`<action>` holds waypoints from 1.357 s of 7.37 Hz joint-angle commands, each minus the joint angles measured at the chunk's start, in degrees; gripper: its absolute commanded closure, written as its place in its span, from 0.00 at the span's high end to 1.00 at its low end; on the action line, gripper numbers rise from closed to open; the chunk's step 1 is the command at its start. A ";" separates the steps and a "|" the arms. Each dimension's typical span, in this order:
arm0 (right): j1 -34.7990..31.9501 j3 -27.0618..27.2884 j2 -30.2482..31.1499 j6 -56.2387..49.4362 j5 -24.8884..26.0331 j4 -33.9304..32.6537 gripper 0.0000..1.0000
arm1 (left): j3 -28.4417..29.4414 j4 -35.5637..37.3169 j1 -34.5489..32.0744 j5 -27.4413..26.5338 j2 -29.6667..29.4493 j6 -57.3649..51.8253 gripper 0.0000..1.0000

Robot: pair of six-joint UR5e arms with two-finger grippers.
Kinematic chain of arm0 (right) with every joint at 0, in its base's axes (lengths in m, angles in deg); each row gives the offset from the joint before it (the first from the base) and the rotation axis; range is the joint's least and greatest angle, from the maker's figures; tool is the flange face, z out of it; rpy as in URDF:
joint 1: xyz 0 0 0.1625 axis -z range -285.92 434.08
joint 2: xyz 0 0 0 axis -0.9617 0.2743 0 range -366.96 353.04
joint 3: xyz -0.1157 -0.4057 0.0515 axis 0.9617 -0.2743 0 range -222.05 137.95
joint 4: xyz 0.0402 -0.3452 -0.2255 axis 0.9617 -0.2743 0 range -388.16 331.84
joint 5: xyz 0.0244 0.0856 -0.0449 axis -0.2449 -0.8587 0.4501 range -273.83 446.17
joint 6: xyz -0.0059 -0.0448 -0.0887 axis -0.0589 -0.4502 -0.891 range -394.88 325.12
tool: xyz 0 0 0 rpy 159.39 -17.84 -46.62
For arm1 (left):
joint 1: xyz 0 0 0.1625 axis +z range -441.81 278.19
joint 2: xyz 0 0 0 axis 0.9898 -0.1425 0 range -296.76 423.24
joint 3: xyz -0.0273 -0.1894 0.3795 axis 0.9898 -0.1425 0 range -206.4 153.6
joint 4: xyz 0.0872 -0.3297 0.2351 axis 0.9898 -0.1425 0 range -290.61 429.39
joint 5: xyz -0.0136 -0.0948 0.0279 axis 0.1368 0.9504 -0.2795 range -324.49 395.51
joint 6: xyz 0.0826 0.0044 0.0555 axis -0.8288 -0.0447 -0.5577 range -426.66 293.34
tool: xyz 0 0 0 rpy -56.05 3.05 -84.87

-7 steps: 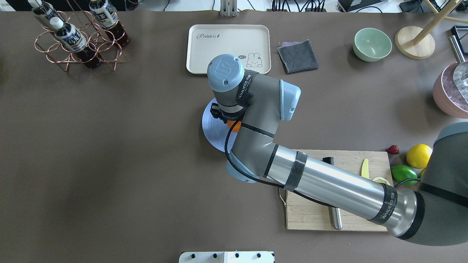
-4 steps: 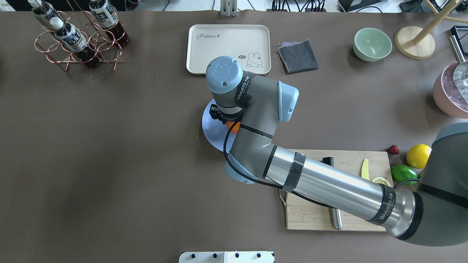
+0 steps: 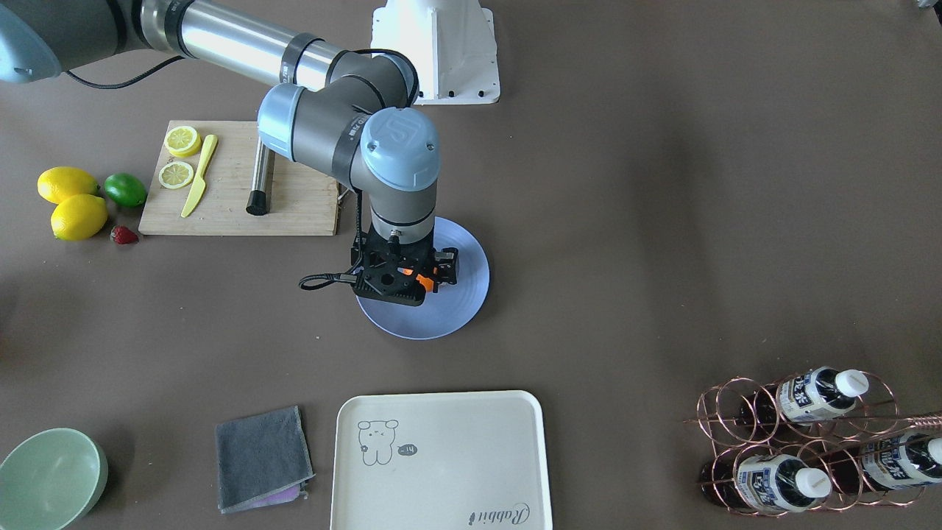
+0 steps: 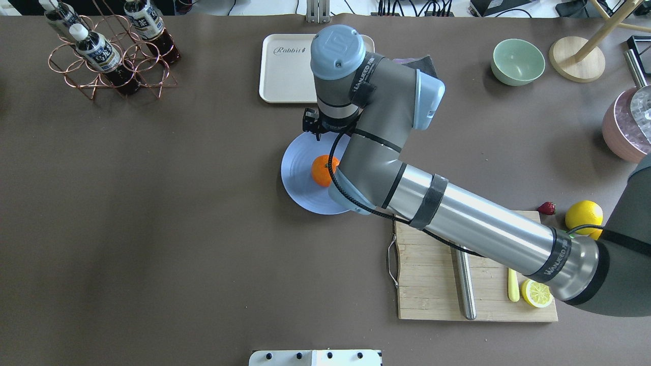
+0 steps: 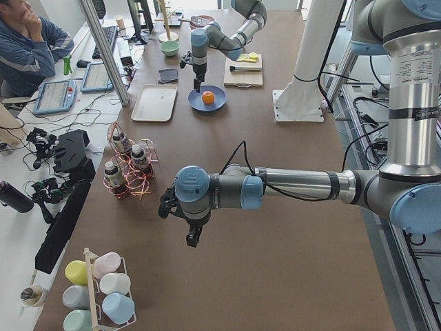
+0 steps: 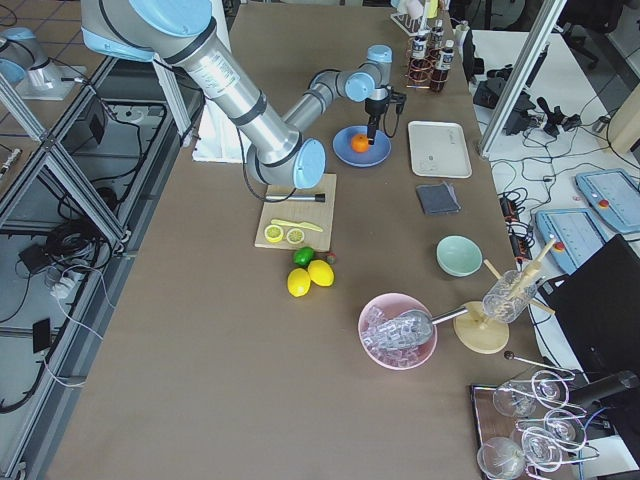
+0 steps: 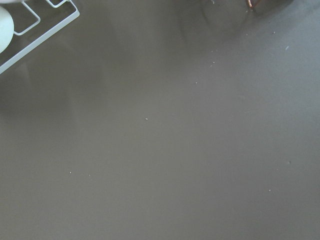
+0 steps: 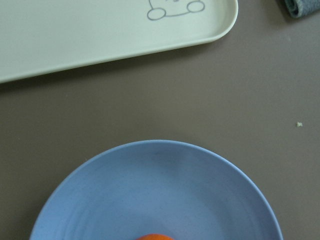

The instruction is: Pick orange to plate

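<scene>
One orange [image 4: 323, 170] rests on plate [image 4: 297, 170], inside its rim; right claw [image 4: 311, 126] spread unclear.

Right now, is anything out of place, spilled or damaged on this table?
Nothing stands out. The orange sits whole on the plate, inside its rim. The cut lemon lies on the board, where cutting would leave it. Nothing looks spilled, tipped or broken.

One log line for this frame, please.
orange: resting on plate | right gripper: above plate, jaw state unclear | left gripper: over table, far from plate
</scene>
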State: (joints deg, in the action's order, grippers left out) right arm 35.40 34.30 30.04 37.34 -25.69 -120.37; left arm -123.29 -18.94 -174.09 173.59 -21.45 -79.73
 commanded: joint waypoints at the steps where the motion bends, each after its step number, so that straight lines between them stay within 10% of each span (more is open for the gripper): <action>1: -10.04 4.75 6.37 -12.02 -7.64 -1.04 1.00 | 0.12 0.35 0.00 -4.39 0.93 0.16 0.99; 7: -43.09 15.68 38.18 -79.16 -15.67 -10.54 1.00 | 0.12 0.26 0.09 -4.31 1.63 0.16 0.99; 10: -51.11 15.58 48.30 -84.88 -18.90 -10.10 1.00 | 0.21 0.35 0.09 -4.31 1.63 0.25 0.99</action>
State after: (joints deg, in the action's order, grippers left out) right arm -12.19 49.80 74.10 -45.92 -42.70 -130.77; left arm -123.15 -18.66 -174.01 169.28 -19.78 -79.52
